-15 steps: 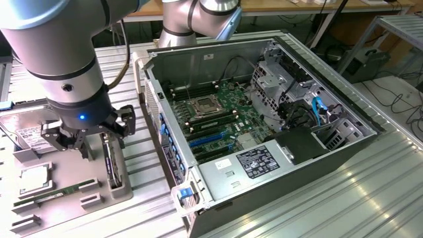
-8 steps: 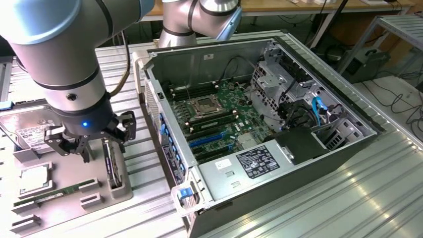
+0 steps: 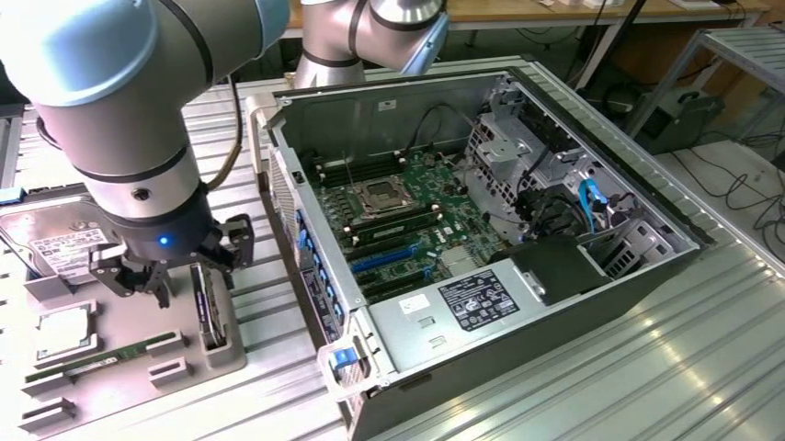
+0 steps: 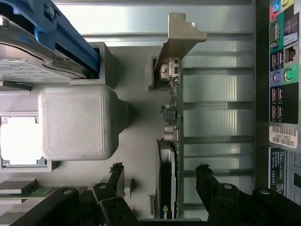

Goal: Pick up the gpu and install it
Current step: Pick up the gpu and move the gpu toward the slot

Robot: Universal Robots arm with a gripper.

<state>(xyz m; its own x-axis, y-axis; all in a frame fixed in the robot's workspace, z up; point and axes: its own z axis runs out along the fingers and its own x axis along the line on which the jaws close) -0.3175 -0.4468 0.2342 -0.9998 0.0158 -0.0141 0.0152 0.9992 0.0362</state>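
On the exterior view's left, a grey holder tray rests on the desk. It carries a hard drive, a processor and a memory stick, all on the side of the fingers away from the computer case. The fingers stand wide apart and hold nothing. The gpu stands on edge in a slot of the tray, directly between the fingers. A gap shows on each side of it and no contact is seen. Its pale end bracket lies ahead of the fingertips, at the far end of the card. A grey printed block sits just outside one finger. The rear panel of the open case lies outside the other finger, on the exterior view's right.

Judged risks:
- The card sits nearer one finger than the other, so an uneven closure could push it sideways and tilt or jam it in its slot.
- The grip would fall near one end, away from the bracket, so the card could pivot or droop on lifting.
- The bracket could catch on its tray post if the card is drawn out at an angle.
- Pressure on the fan face or on small board parts could cause damage.
- The finger beside the block has little room to spare.
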